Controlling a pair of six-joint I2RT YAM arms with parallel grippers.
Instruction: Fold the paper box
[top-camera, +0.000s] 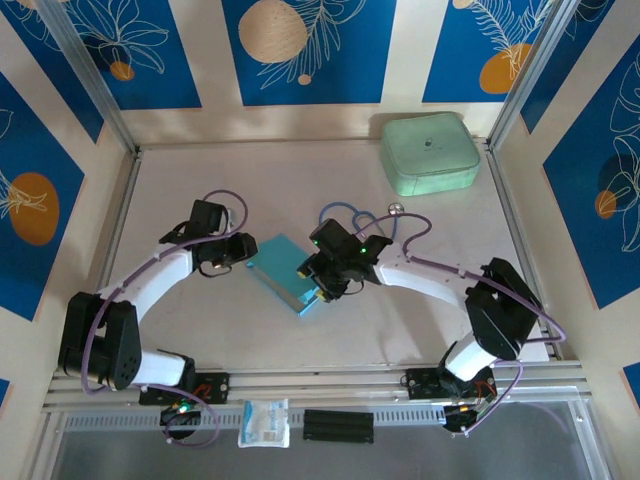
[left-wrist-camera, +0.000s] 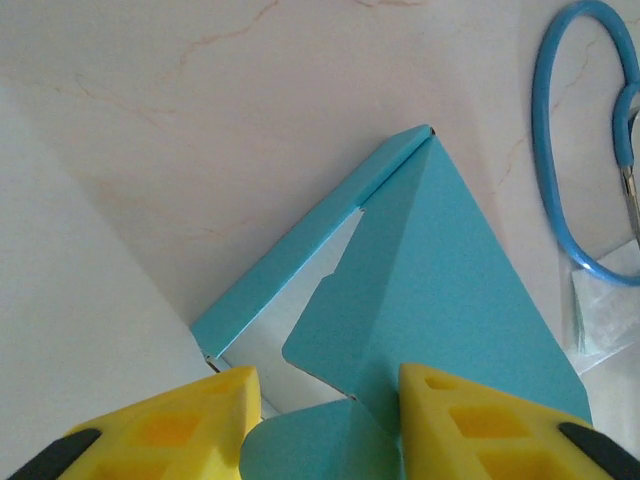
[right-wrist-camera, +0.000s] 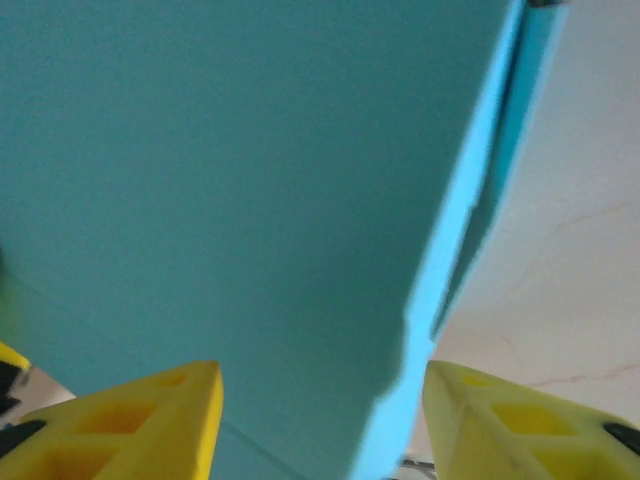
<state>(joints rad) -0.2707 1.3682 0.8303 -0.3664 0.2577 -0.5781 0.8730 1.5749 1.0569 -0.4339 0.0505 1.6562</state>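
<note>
- The right hand (top-camera: 320, 284) is hovering over the near end of the box (top-camera: 283, 270), fingers spread, gripping nothing.
- The box is lying mid-bench, between both hands.
- The left hand (top-camera: 236, 250) is sitting at its left edge, fingers apart around a loose flap (left-wrist-camera: 300, 445).
- Being thin card, it is probably handling light, springy and crease-prone; pinching flap edges seems best.
- It is showing sky-blue outside, grey-white inside, partly folded.
</note>
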